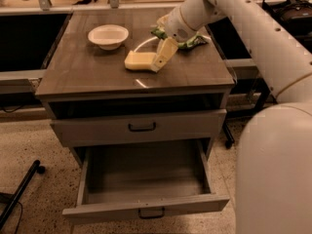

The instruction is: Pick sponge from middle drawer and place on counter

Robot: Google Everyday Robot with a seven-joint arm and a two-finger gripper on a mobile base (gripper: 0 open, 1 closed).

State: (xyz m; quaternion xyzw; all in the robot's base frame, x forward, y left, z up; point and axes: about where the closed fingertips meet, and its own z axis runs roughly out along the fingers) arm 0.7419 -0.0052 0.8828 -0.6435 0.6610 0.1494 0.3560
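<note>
The pale-yellow sponge [138, 61] lies flat on the wood-grain counter [97, 77], near its middle. My gripper [163, 54] is at the sponge's right end, tilted down and a little above it. The white arm reaches in from the upper right. The middle drawer [146, 209] is pulled out low at the front. Its grey tray [144, 172] holds nothing that I can see.
A white bowl [108, 35] stands at the counter's back left. A green wrinkled snack bag [187, 42] lies at the back right, partly behind the arm. A shut drawer with a black handle [142, 126] sits above the open one. The robot's white body [273, 169] fills the right.
</note>
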